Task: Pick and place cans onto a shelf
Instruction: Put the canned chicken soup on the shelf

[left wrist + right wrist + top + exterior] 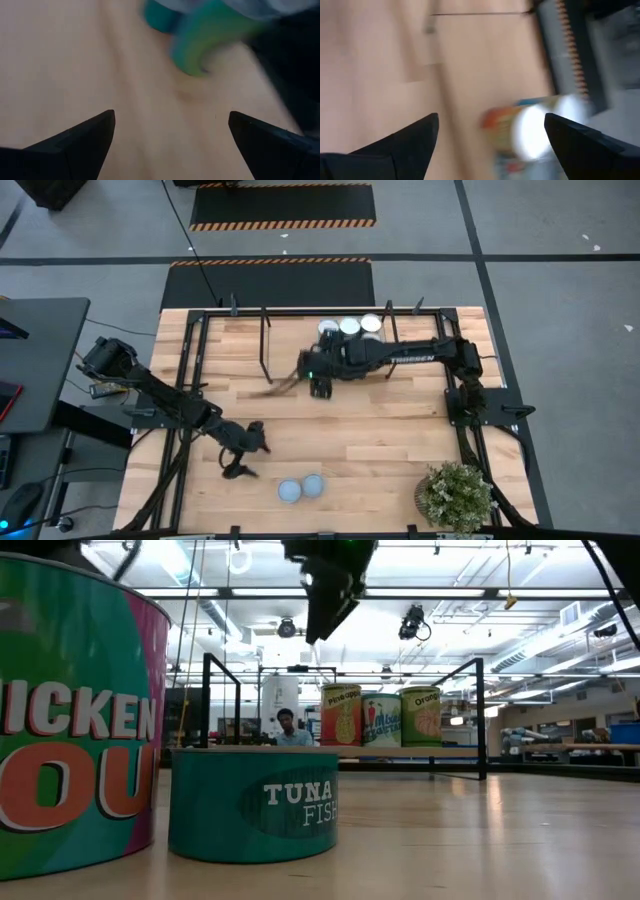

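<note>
Pale wood-grain tabletop point(380, 440), 2 round teal cans point(301, 489) (silver-topped), several shelved.

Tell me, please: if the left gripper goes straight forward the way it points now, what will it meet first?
Probably the two teal cans. The open left gripper looks over bare tabletop towards them, with nothing between. The depth is unclear, so which can comes first I cannot tell.

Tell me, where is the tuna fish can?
In the high view, the tuna fish can sits near the table's front edge, beside the chicken soup can, just right of the left gripper.
</note>
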Tool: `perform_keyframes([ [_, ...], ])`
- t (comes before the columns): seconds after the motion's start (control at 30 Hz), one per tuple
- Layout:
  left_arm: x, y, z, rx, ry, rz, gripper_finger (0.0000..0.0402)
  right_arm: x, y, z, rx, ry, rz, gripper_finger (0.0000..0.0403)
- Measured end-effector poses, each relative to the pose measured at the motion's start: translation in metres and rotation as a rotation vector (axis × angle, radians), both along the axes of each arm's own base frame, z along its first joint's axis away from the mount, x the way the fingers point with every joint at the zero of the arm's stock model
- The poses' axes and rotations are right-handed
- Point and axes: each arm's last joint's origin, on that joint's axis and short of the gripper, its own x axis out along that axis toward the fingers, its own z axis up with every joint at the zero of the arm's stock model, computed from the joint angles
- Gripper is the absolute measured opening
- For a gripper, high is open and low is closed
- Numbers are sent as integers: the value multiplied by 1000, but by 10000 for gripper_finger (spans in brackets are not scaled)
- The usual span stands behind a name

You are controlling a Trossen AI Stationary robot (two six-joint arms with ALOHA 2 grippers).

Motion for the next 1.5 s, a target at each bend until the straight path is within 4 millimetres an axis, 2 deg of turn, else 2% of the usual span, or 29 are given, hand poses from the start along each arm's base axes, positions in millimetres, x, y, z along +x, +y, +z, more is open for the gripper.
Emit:
perform_keyframes([
  [0.17, -8, -15, 2, -46, 5, -90, 396, -4, 54, -7, 162, -61, -19, 371],
  [0.37, -10, -27, 9, -31, -118, -42, 396, -17, 128, -22, 164, -121, 19, 371],
  [0.57, -14, -35, 13, -28, -179, -10, 396, -21, 180, -38, 261, -250, 81, 371],
  [0.73, -20, -42, 14, -25, -186, 21, 396, -21, 217, -57, 383, -434, 184, 371],
  [0.9, -32, -54, 14, -8, -211, 14, 396, -30, 235, -70, 414, -504, 156, 371],
  [1.07, -39, -61, 15, 29, -258, 17, 396, -37, 248, -67, 433, -578, 108, 371],
  [1.27, -38, -59, 16, 83, -297, 84, 396, -43, 257, -68, 412, -602, 109, 371],
  [1.5, -33, -59, 18, 81, -349, 143, 396, -55, 252, -101, 386, -525, 78, 371],
])
